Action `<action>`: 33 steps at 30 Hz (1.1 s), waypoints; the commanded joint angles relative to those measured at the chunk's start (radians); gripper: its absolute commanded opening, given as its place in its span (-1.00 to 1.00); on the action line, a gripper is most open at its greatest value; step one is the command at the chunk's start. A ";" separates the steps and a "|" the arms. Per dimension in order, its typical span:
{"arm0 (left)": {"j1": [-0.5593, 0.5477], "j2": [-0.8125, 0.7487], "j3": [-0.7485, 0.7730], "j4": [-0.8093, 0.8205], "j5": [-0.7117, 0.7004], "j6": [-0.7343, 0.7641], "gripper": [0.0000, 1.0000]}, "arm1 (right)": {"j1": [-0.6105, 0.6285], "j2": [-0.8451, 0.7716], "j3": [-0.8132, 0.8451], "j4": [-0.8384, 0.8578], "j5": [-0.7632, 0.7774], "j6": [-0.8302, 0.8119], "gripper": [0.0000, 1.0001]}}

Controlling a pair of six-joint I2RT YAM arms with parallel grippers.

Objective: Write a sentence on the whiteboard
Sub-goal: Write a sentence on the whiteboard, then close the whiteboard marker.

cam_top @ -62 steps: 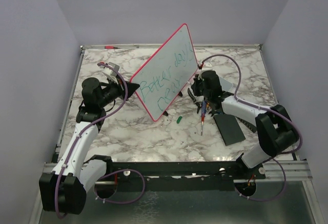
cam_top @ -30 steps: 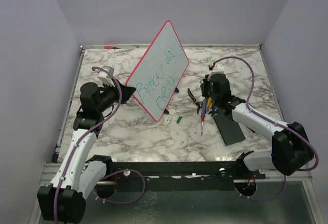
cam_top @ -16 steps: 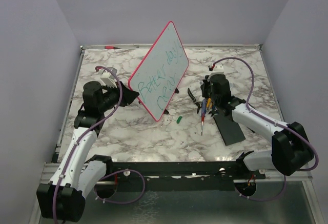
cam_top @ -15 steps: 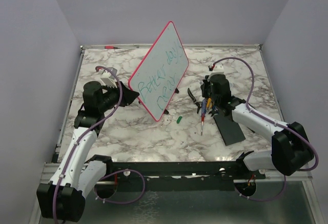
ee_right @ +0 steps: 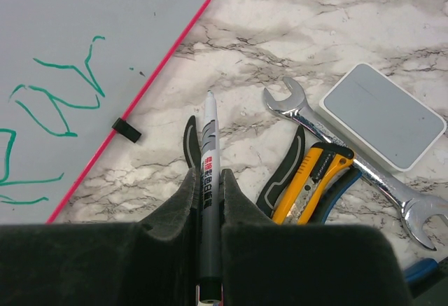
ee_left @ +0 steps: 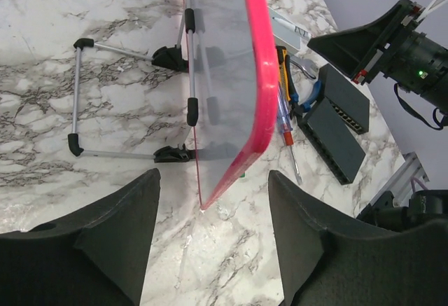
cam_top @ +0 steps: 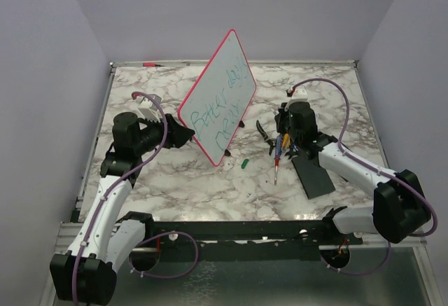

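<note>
1. Left side: my left gripper (ee_left: 210, 243) has its two broad black fingers (ee_left: 115, 243) spread wide with nothing between them. It hovers over the table, facing the near edge of the board and apart from it.
2. My right gripper (ee_right: 208, 190) is clamped tight on a slim white-barrelled marker with black and red print (ee_right: 208, 152). The marker points straight out of the jaws, its tip over the table just beside the board's rim and apart from it.
3. Large flat white rectangular whiteboard with a thin red-pink rim and rounded corners (cam_top: 220, 103): stands steeply tilted near the middle of the table, between my two arms, one lower corner down on the surface. Green handwriting runs across its face; I cannot read all of it.
4. Thin silver wire stand with black joints and feet (ee_left: 77, 96): on the table behind the whiteboard.
5. White-and-grey marble-patterned table (cam_top: 175, 187): bears everything listed.
6. Small green cap (cam_top: 245, 164): lying on the table near the whiteboard's lower corner.
7. Tool cluster beside my right gripper: silver open-ended wrench (ee_right: 336, 145), flat pale-grey rectangular box (ee_right: 381, 117) touching it, and a yellow-and-black utility knife (ee_right: 315, 180).
8. Flat black rectangular pad (cam_top: 313, 174): on the table next to my right forearm.
</note>
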 commanded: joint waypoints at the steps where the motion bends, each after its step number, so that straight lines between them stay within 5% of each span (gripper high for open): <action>1: -0.001 -0.035 0.035 -0.002 0.049 0.024 0.30 | 0.001 -0.029 -0.015 0.006 0.014 0.002 -0.99; 14: -0.001 -0.096 0.109 -0.117 -0.081 0.134 0.46 | 0.001 -0.075 -0.035 0.010 0.003 0.001 -0.99; 25: 0.000 -0.071 0.372 -0.317 -0.238 0.310 0.48 | 0.000 -0.154 -0.063 -0.013 -0.017 0.004 -0.99; 33: -0.047 0.097 0.587 -0.351 -0.230 0.311 0.43 | 0.002 -0.258 -0.074 -0.074 -0.082 0.011 -0.99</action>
